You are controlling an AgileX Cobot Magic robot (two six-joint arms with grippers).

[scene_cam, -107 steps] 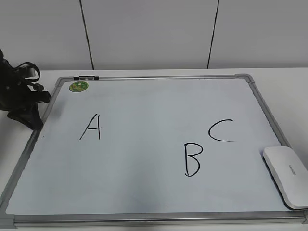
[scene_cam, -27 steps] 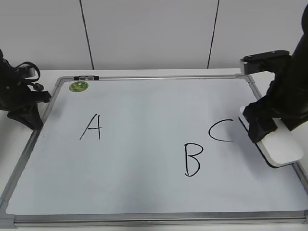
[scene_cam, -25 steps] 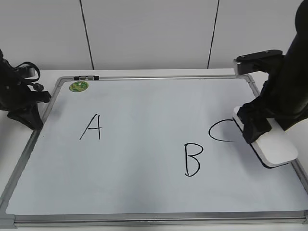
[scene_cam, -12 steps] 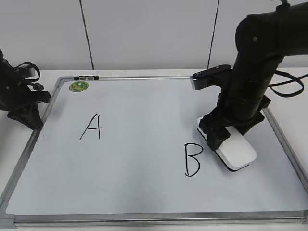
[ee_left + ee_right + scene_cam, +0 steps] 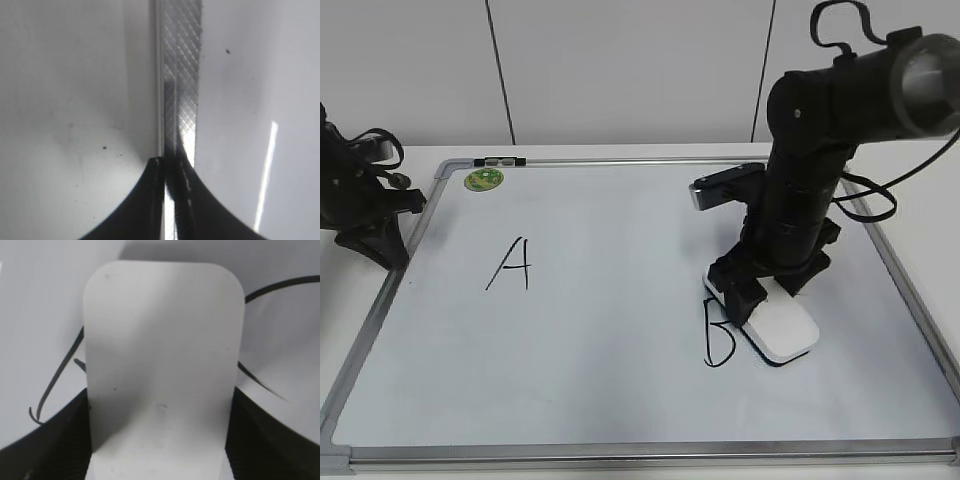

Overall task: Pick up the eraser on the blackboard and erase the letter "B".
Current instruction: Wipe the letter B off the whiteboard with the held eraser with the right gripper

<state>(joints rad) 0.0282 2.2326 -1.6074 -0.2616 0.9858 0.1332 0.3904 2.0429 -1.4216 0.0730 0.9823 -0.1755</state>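
- Eraser clamped by its long sides in the right jaws, shut on it; flat on the blackboard and covering the right half of the letter "B".
- In the right wrist view, eraser with black strokes of the letter "B" to its left side only, so only part of the letter under the felt at this moment.
- Best done, judging from this: felt kept flat and pressed evenly, short passes across the remaining stem and lower bowl, no tilting onto one edge, which would likely leave streaks.
- Remaining ink just left of the jaws and slightly nearer the camera; wipe needs to go that way.
- Plenty of bare board left of the jaws before the black "A"; strokes kept short to spare it.
- Bottom frame rail near below the letter; right rail well apart behind the arm.
- "C" partly visible on the board beside the eraser.
- Left jaws far off at the board's left frame, parked on the bench, pressed together on nothing.
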